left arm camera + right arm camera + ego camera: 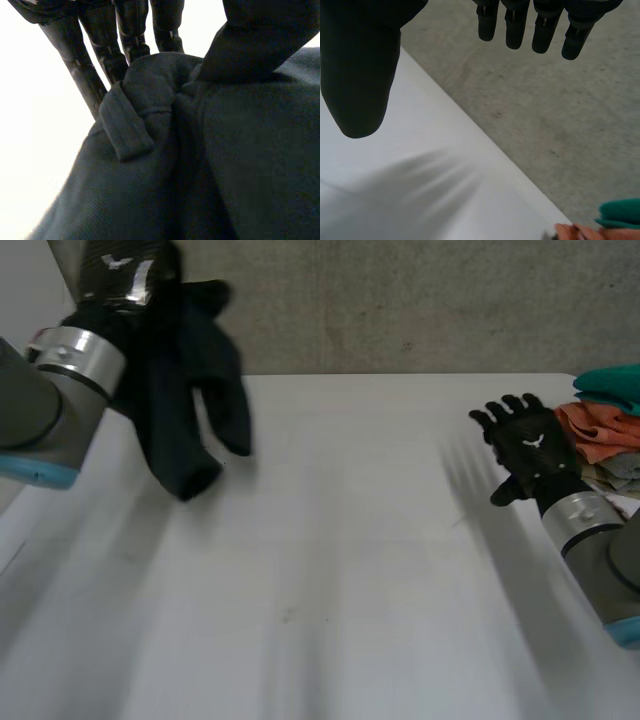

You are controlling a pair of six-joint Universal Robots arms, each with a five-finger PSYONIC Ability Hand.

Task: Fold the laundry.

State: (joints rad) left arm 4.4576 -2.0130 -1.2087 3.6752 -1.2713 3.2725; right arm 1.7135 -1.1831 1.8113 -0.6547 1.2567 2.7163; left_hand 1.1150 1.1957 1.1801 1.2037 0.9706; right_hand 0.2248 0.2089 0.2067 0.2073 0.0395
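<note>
The left hand (pixel 125 275) is raised over the far left corner of the surface (pixel 340 570) and grasps a dark garment (pixel 185 370). In the left wrist view the thumb (pixel 265 35) presses a bunched fold of the cloth against the fingers (pixel 100 50) behind it. The rest of the garment hangs below the hand in loose folds, its lowest part close above the surface near the left edge.

The right hand (pixel 530 445) hovers near the right edge, well apart from the garment, palm down. It is released, with straight, spread fingers (pixel 515 25) and nothing in them. Just beside it, at the right edge, lies a pile of laundry with a teal cloth (pixel 612 385) on top of an orange cloth (pixel 598 430).
</note>
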